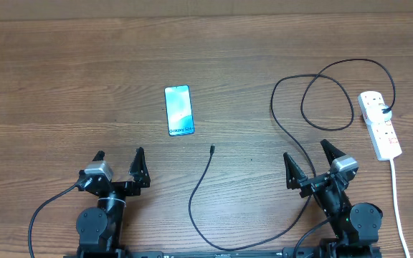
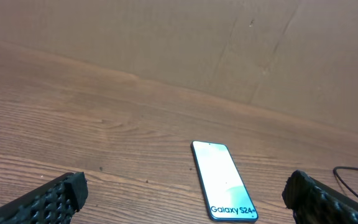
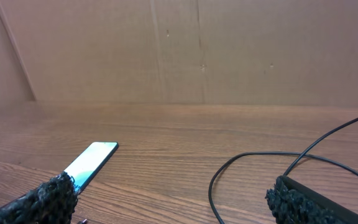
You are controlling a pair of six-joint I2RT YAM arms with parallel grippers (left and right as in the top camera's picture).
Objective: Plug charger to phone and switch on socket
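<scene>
Black charger tip (image 1: 211,149) near phone (image 1: 179,110), white socket (image 1: 380,125) well apart

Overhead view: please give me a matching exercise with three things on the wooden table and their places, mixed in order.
1. flat blue-screened phone
2. white oblong power strip with red switches
3. tiny black connector tip of the thin black charger cable

A. far right side
B. centre, lying loose, plugged into nothing
C. left of centre, screen up

Pairs: 1-C, 2-A, 3-B.
</scene>
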